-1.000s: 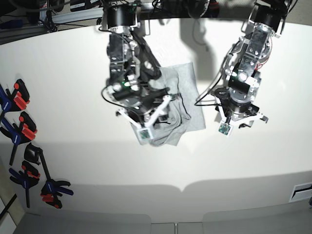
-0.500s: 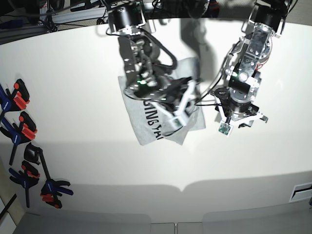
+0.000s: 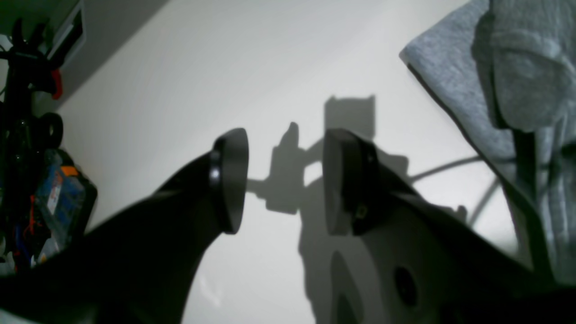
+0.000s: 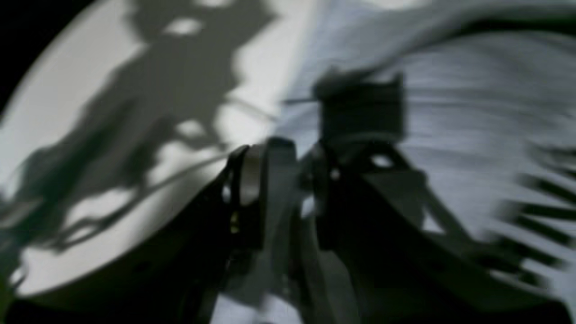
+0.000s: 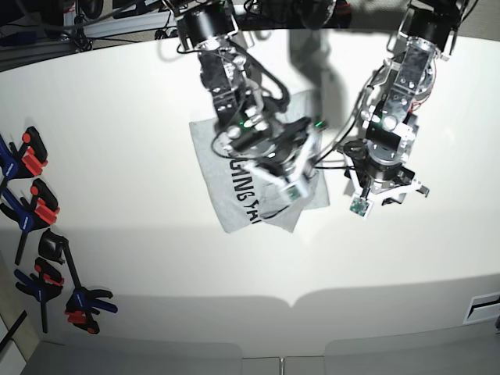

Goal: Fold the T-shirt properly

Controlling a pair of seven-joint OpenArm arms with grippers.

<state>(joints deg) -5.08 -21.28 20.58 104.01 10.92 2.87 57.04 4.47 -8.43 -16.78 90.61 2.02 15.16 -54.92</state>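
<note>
The grey T-shirt (image 5: 234, 168) lies folded in the middle of the white table (image 5: 117, 117), with black lettering facing up along its front-left part. My right gripper (image 5: 298, 168) hangs over the shirt's right side. In the blurred right wrist view a strip of grey cloth (image 4: 279, 202) runs between its close-set fingers, and the right gripper (image 4: 283, 166) is part open and empty above it. My left gripper (image 5: 387, 187) hovers just right of the shirt. In the left wrist view the left gripper (image 3: 285, 180) stands open and empty over bare table, with the T-shirt (image 3: 517, 67) edge at the upper right.
Several black, blue and orange clamps (image 5: 35, 211) line the table's left edge. Cables and dark gear (image 5: 117, 12) sit behind the far edge. A cluttered box (image 3: 45, 193) shows beyond the table in the left wrist view.
My right arm swept rightwards across the shirt, turning cloth over so the black lettering now shows. Its fingers have drawn closer together. The left arm has not moved.
</note>
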